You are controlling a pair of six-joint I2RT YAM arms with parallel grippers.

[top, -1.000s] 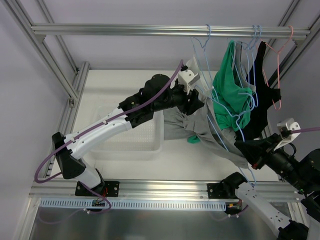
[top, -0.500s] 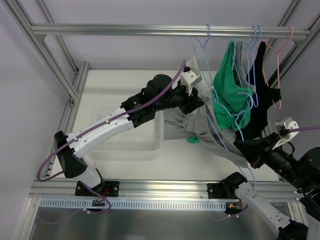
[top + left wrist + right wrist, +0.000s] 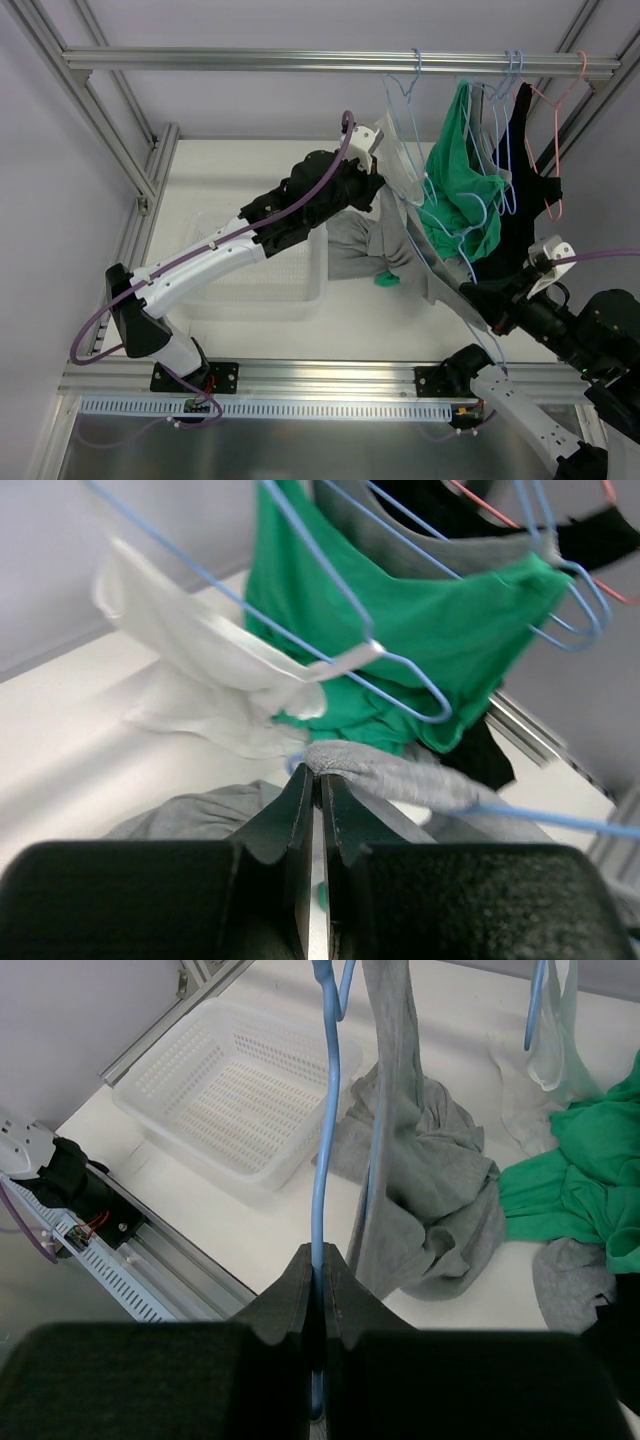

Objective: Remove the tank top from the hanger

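On the white table (image 3: 230, 170), the grey tank top (image 3: 350, 250) heaps beside a basket (image 3: 260, 305)

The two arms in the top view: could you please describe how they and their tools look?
The left arm has glossy white link shells between black joints, and a purple cable loops along it. The right arm is likewise black and white, with a white camera block by its wrist. The left tool and right tool each have two matte black, tapered fingers.
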